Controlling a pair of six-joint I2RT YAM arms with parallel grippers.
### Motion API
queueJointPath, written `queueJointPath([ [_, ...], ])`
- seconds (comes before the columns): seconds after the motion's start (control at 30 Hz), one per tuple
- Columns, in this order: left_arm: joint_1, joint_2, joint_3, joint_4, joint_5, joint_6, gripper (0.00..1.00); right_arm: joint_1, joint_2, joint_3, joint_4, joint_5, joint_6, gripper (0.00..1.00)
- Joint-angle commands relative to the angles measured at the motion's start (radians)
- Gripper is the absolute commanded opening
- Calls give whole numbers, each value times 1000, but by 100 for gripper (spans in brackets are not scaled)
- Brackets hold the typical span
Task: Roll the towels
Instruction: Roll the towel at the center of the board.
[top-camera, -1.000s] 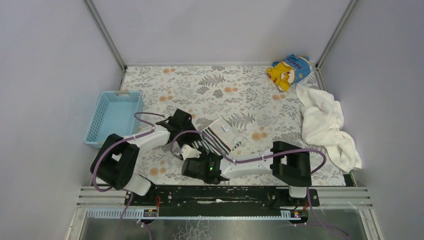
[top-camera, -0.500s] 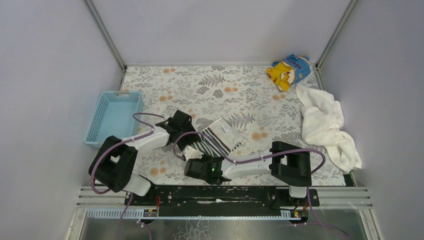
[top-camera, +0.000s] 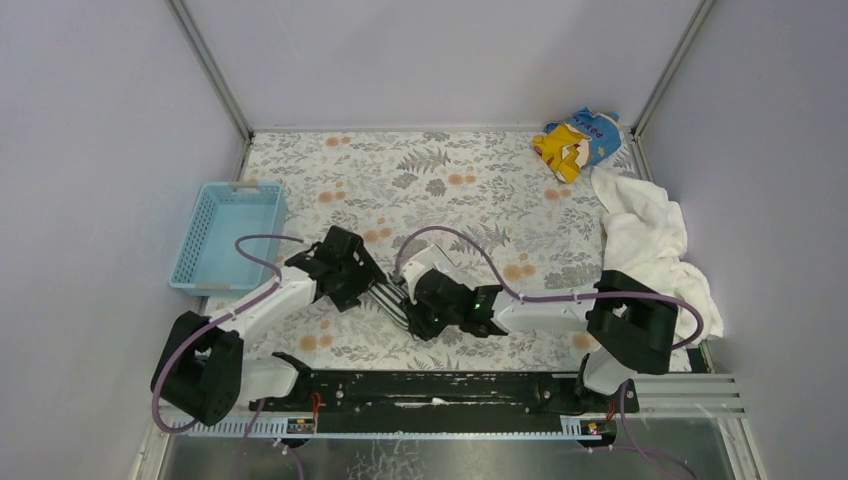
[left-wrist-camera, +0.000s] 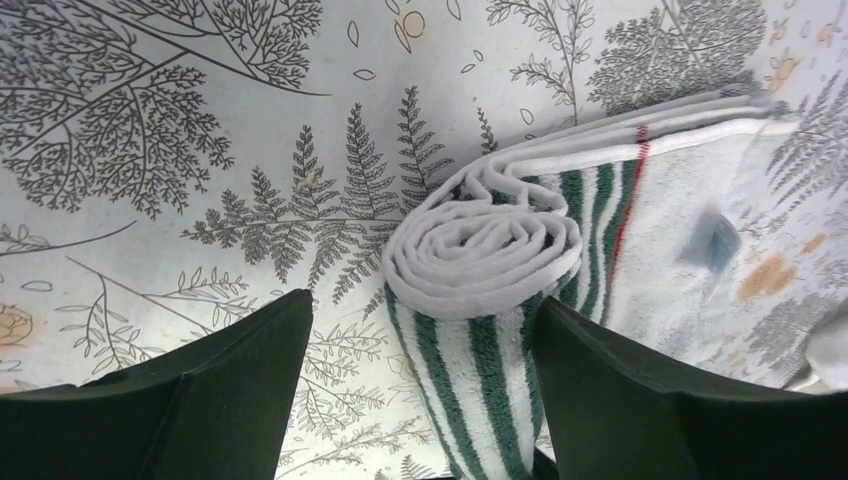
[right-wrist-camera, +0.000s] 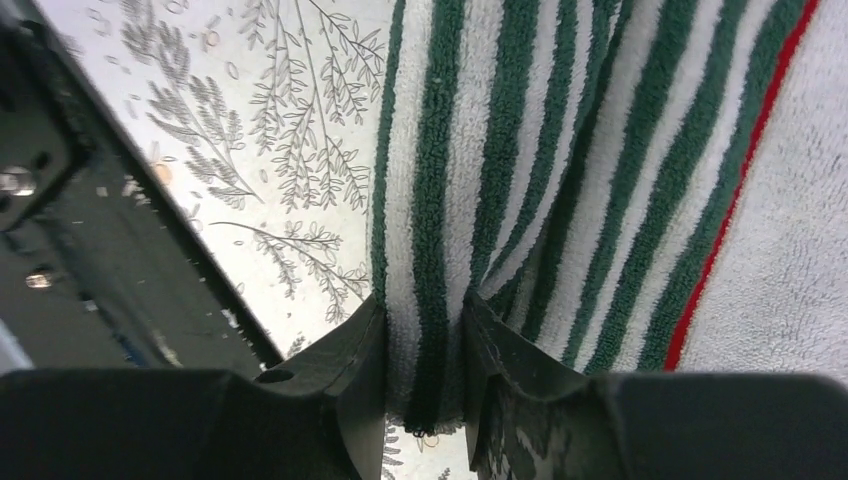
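Observation:
The small striped towel (top-camera: 392, 298) lies between my two grippers, partly rolled. Its coiled end (left-wrist-camera: 480, 250) faces the left wrist camera, and a flat part with a red line (left-wrist-camera: 690, 210) trails off to the right. My left gripper (top-camera: 368, 290) (left-wrist-camera: 422, 310) is open and straddles the roll, with a gap on its left side. My right gripper (top-camera: 418, 303) (right-wrist-camera: 422, 310) is shut on a striped fold of that towel (right-wrist-camera: 520, 150). The large white towel (top-camera: 645, 240) lies crumpled at the table's right edge, away from both grippers.
A light blue basket (top-camera: 228, 235) stands at the left edge of the floral table cover (top-camera: 430, 170). A yellow-and-blue printed cloth (top-camera: 575, 140) sits in the far right corner. Grey walls close in the table on three sides.
The right gripper turned in place at the towel, and its jaws closed on a fold. The left gripper shifted left and opened wider. The towel is now bunched into a roll.

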Motion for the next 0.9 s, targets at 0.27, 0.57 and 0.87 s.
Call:
queueJointPath([
  [0.27,14,-119,1,-23,30,24,91,-259,13,-294,550,-612,392,25],
  [0.57,13,-192,-43,110,145,24,99,-371,157,-433,974,-757,673,25],
  [0.87,11,-108,-78,208,190,16,98,-416,351,-474,1276,-808,895,24],
])
